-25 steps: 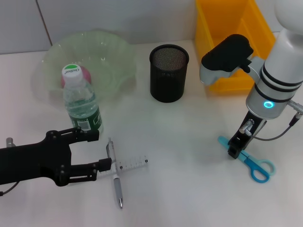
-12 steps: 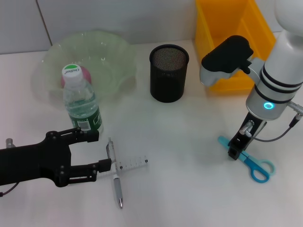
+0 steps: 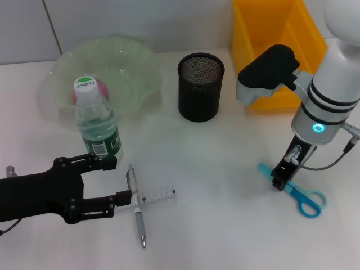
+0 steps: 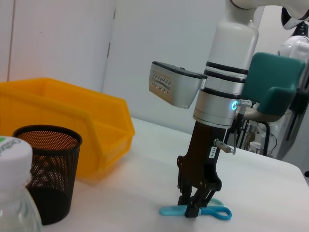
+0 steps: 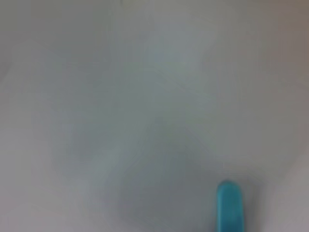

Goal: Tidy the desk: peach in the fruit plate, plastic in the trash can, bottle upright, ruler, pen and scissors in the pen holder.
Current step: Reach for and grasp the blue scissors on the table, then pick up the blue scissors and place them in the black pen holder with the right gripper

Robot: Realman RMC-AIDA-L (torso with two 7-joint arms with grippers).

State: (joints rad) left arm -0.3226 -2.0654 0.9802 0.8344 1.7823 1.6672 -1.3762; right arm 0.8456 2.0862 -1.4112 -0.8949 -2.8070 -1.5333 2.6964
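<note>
The blue scissors [image 3: 296, 193] lie flat on the white desk at the right. My right gripper [image 3: 279, 181] stands straight down over their blades, its fingers closed onto them; in the left wrist view that gripper [image 4: 194, 207] pinches the scissors [image 4: 215, 212]. A blue scissor tip [image 5: 228, 203] fills a corner of the right wrist view. My left gripper [image 3: 114, 180] is open at the front left, just left of the pen [image 3: 136, 206] and the clear ruler [image 3: 158, 194] crossing it. The bottle [image 3: 98, 125] stands upright. The peach [image 3: 100, 89] lies in the green fruit plate [image 3: 132, 62]. The bottle is plastic.
A black mesh pen holder [image 3: 201, 86] stands at the back centre, with a yellow bin [image 3: 270, 34] to its right. The bottle stands close behind my left gripper's upper finger.
My right gripper has closed further onto the scissors, which stay on the desk. My left gripper has barely moved.
</note>
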